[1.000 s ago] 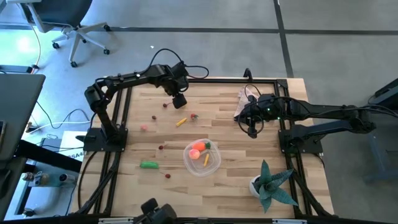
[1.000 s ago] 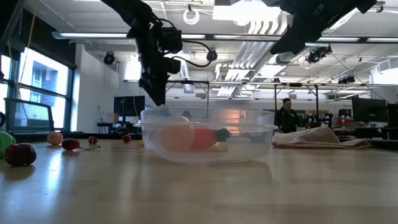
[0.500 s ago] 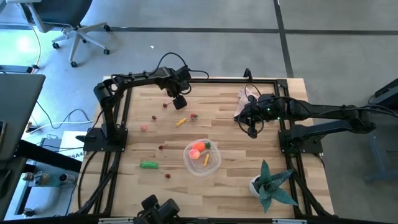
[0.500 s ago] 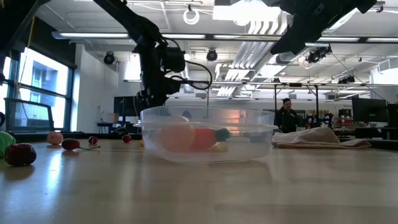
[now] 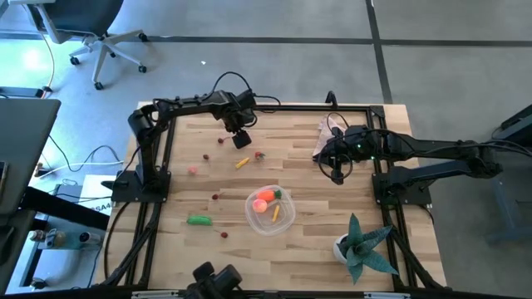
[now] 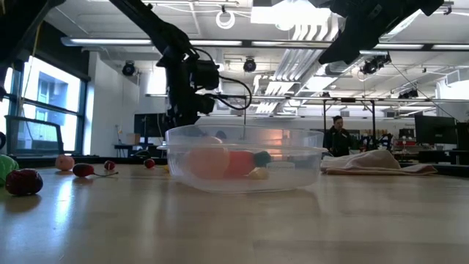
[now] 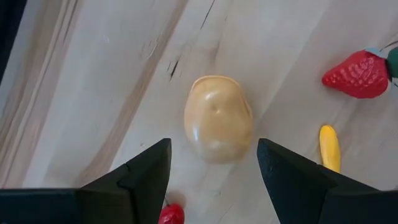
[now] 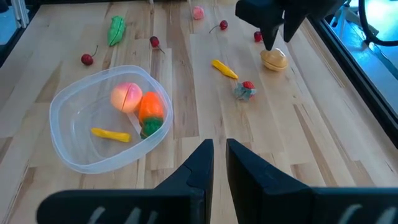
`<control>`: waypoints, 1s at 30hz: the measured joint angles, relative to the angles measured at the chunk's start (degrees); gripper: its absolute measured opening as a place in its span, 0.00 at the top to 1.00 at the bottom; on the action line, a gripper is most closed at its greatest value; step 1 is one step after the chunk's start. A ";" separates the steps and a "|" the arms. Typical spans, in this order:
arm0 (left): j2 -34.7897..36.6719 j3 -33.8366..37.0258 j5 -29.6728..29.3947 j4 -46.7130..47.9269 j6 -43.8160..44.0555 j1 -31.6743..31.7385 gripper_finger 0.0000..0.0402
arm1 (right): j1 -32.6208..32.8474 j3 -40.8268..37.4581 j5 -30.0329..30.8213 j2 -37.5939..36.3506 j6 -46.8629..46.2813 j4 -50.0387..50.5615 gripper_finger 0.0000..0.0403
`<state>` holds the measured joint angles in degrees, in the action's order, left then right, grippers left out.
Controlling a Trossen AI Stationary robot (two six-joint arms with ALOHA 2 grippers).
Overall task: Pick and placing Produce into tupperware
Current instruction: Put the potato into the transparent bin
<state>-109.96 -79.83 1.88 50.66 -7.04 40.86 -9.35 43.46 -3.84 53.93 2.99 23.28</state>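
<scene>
My left gripper (image 7: pixel 214 174) points down, open, low over the far part of the table (image 5: pixel 241 138). Its fingers hang above a tan ball (image 7: pixel 217 118) that rests on the wood, without touching it. The clear tupperware (image 5: pixel 270 209) sits near the table's middle and holds a pink ball (image 8: pixel 126 96), an orange carrot (image 8: pixel 149 107) and a yellow stick (image 8: pixel 111 134). Loose on the wood lie a green pod (image 5: pixel 199 220), a pink ball (image 5: pixel 193 170), a yellow stick (image 5: pixel 242 163), a strawberry (image 5: pixel 259 154) and small red berries (image 5: pixel 215 197). My right gripper (image 8: pixel 216 165) hangs shut above the table's right side.
A pink cloth (image 5: pixel 324 137) lies at the far right, beside my right arm. A teal spiky plant in a white pot (image 5: pixel 362 245) stands at the near right corner. Black frame rails (image 5: pixel 158 149) run along the table's edges. Small produce lies between the tupperware and the far edge.
My left gripper has come down toward the tan ball, still pointing down, and now hangs low above it. Most of the drop came early in the second. The produce and the tupperware have stayed where they were.
</scene>
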 joint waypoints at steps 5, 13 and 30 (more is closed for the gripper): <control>-2.57 0.02 0.00 -1.16 -0.01 0.00 0.43 | -0.02 0.00 0.00 -0.02 0.00 0.01 0.92; -4.54 0.01 0.04 -2.21 -0.47 0.01 0.43 | 0.00 0.00 0.00 -0.02 0.02 0.05 0.92; -6.81 -0.07 0.60 -5.13 -0.69 0.00 0.43 | -0.02 0.00 -0.01 -0.02 0.00 -0.02 0.92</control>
<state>-116.77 -79.90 2.48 45.53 -7.73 40.86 -9.37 43.46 -3.85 53.91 2.99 23.26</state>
